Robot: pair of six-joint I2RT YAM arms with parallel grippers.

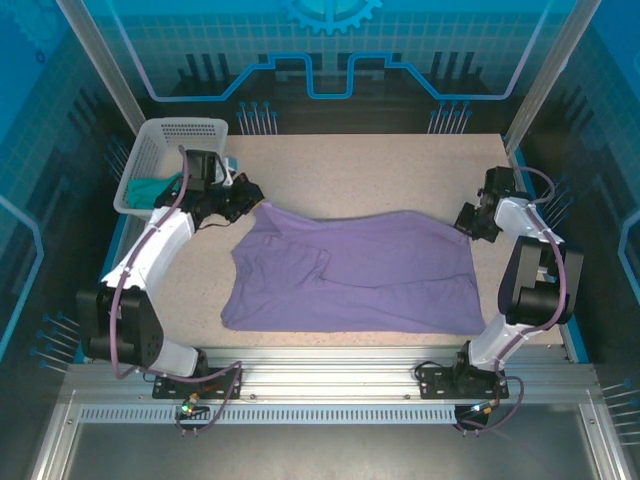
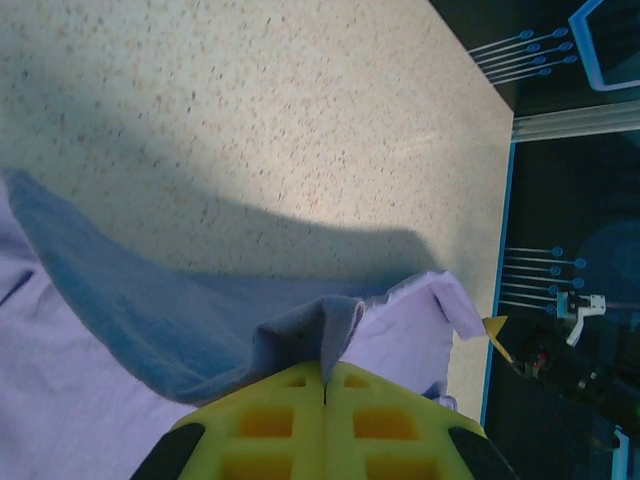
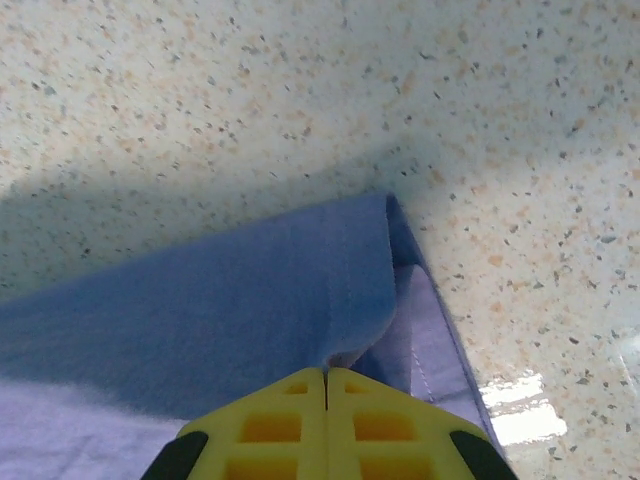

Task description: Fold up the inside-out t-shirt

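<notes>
The lavender-purple t-shirt point(image 1: 350, 270) lies spread across the middle of the table, its far edge lifted at both ends. My left gripper point(image 1: 256, 203) is shut on the shirt's far left corner. In the left wrist view the yellow fingers point(image 2: 290, 410) pinch a raised fold of the cloth point(image 2: 320, 325). My right gripper point(image 1: 466, 222) is shut on the far right corner. In the right wrist view its yellow fingers point(image 3: 270, 420) clamp a hemmed edge point(image 3: 340, 280) held just above the table. No print or label shows.
A white plastic basket point(image 1: 150, 150) with a teal-green garment point(image 1: 150, 188) stands at the far left corner of the speckled table point(image 1: 350, 165). Bare tabletop lies beyond the shirt. The metal rail with both arm bases runs along the near edge point(image 1: 330, 385).
</notes>
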